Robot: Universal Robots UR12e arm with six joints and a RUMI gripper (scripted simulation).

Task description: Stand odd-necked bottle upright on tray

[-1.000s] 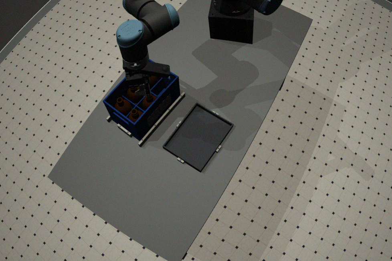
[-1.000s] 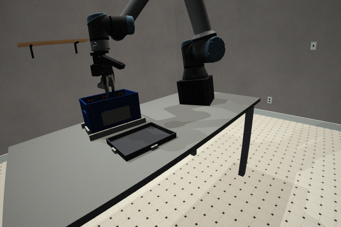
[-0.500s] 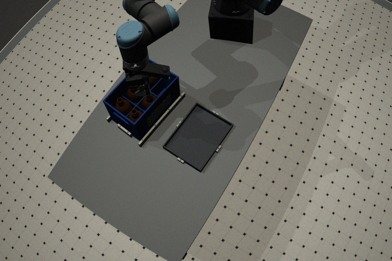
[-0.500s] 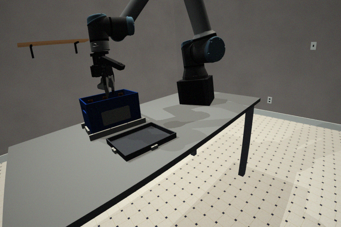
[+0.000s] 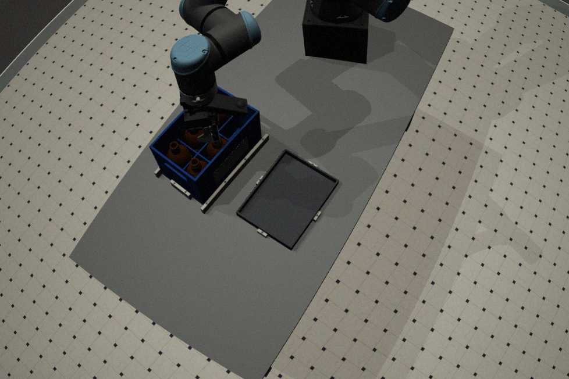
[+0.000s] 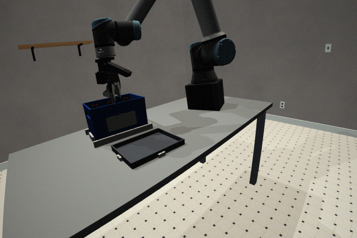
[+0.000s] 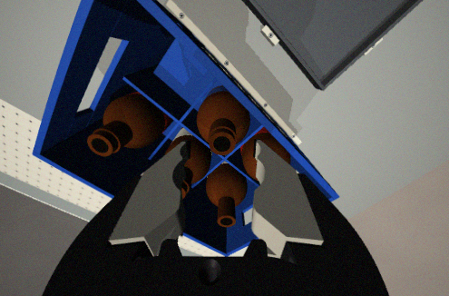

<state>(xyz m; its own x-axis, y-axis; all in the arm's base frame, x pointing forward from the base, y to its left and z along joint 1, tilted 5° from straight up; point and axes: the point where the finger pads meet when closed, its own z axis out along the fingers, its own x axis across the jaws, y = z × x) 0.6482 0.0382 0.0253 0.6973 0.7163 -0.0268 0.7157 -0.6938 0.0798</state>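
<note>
In the crate, bottles, near open fingers

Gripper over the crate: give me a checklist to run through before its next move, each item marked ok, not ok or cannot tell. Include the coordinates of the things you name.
1. Gripper (image 5: 213,139) (image 6: 116,100) (image 7: 221,141) open, with nothing held between its fingers: ok.
2. Crate (image 5: 232,156) (image 6: 100,123) (image 7: 60,79) standing upright: ok.
3. All five bottles (image 5: 176,154) (image 6: 94,105) (image 7: 133,120) in the crate, two partly behind the fingers in the wrist view: ok.
4. Tray (image 5: 290,196) (image 6: 148,144) (image 7: 342,36) lying flat, with room for a bottle: ok.
5. Odd-necked bottle identified: cannot tell; some necks are hidden, the others too dim to compare.
6. Fingers free of contact with bottles and dividers: cannot tell.
</note>
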